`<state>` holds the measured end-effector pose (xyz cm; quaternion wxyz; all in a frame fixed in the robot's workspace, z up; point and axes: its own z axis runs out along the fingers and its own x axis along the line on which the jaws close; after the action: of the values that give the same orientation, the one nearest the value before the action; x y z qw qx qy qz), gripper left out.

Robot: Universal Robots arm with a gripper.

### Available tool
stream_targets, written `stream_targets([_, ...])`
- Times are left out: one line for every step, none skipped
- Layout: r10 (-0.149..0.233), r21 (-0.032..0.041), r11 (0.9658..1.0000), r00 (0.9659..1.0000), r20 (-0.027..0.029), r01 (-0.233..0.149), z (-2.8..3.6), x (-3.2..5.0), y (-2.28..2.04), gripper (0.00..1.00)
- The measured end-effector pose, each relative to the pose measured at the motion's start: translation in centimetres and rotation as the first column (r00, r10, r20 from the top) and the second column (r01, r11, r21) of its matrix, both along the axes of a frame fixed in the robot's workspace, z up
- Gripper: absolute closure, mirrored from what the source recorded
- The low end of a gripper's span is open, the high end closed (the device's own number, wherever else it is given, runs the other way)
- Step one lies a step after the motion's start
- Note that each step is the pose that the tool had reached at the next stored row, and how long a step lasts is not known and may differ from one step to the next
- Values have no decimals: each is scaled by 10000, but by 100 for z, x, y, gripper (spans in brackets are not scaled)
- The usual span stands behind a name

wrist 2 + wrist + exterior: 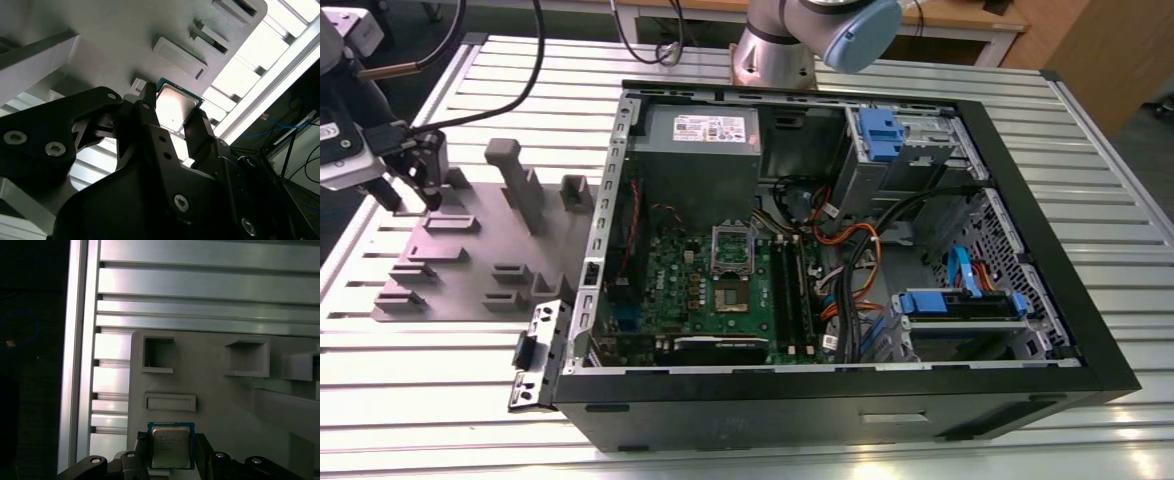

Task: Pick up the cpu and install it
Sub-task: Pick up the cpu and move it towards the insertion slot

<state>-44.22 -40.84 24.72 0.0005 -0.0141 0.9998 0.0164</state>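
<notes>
The gripper [411, 193] stands over the grey fixture tray [467, 262] at the exterior view's left, well apart from the open computer case [854, 400] and its green motherboard [700, 300]. In both wrist views the cpu [177, 104] [171, 447] lies flat, directly between the two fingers [150, 125], with its metal top facing the wrist; it is held clear of the tray. The fingers bear on two opposite edges, so the pincer appears closed on the cpu.
</notes>
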Motion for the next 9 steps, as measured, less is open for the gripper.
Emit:
stream_targets([0,0,10000,10000,0,0,2,0,0,53])
stream_targets([0,0,10000,10000,1,0,4,0,0,53])
stream_targets([0,0,10000,10000,1,0,6,0,0,53])
stream_targets([0,0,10000,10000,0,0,9,0,0,53])
stream_targets([0,0,10000,10000,1,0,11,0,0,53])
stream_targets([0,0,10000,10000,0,0,13,0,0,53])
stream_targets([0,0,10000,10000,0,0,16,0,0,53])
stream_targets([0,0,10000,10000,0,0,18,0,0,53])
stream_targets([0,0,10000,10000,0,0,21,0,0,53])
